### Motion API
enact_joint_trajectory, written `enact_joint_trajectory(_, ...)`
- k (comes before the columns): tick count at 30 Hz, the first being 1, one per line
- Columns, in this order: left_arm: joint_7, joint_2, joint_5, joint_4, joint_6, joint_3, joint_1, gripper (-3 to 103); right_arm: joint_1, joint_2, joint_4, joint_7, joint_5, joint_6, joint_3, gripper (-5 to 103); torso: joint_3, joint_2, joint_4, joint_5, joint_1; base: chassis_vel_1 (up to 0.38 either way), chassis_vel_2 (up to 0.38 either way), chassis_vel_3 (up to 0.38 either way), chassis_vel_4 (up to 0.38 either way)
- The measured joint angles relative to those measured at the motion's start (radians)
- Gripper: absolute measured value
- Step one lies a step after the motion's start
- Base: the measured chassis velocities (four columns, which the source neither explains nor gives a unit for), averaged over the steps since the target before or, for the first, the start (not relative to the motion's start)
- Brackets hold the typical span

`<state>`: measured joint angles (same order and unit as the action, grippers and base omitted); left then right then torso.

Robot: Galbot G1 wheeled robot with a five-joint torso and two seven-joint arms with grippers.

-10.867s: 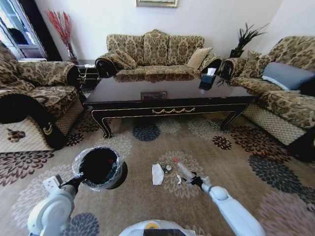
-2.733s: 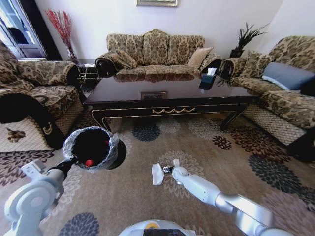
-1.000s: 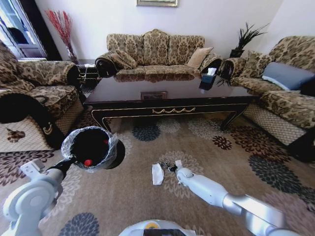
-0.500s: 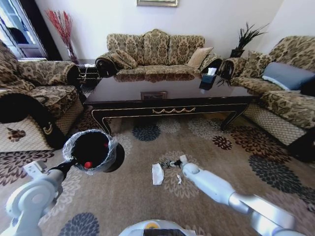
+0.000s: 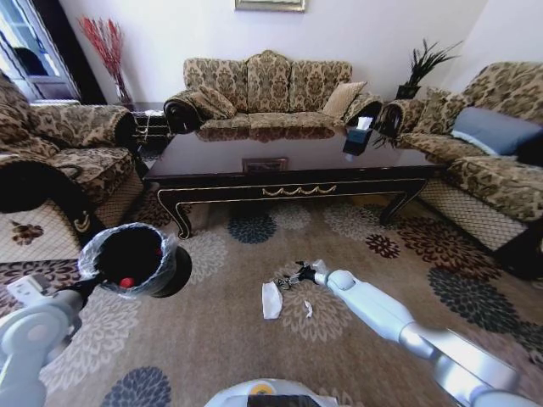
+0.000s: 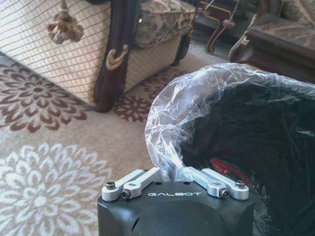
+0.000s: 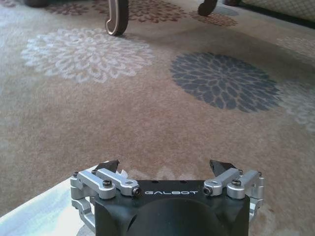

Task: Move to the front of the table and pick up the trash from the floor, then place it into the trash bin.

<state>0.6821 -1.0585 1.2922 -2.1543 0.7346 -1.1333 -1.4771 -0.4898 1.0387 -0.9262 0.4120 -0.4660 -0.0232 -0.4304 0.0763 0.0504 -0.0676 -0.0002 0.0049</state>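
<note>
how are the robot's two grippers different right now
The left gripper is shut on the trash bin, pinching its liner-covered rim and carrying it over the floor; the right gripper is open and holds nothing. The left sits near the armchair side; the right reaches low over the carpet, just past the white wrapper. Both are the same black body with silver finger links.

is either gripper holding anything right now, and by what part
The left gripper holds the trash bin by its lined rim, lifted off the floor. The right gripper is open and holds nothing.
</note>
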Motion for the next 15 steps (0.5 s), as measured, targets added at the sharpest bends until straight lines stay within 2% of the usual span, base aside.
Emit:
enact_joint_trajectory(9, -0.001, 0.004, 0.003, 0.003, 0.000, -0.006, -0.007, 2, -0.013, 0.023, 0.078, 0.014, 0.129, 0.037, 0.011, 100, 0.000, 0.000, -0.0008, 0.0003, 0.000, 0.000, 0.000, 0.000, 0.000)
enact_joint_trajectory(15, -0.002, 0.005, 0.004, 0.010, 0.000, -0.003, -0.006, 2, -0.018, 0.036, 0.084, 0.021, 0.089, 0.036, 0.006, 100, 0.000, 0.000, -0.0003, 0.0001, 0.000, 0.000, 0.000, 0.000, 0.000)
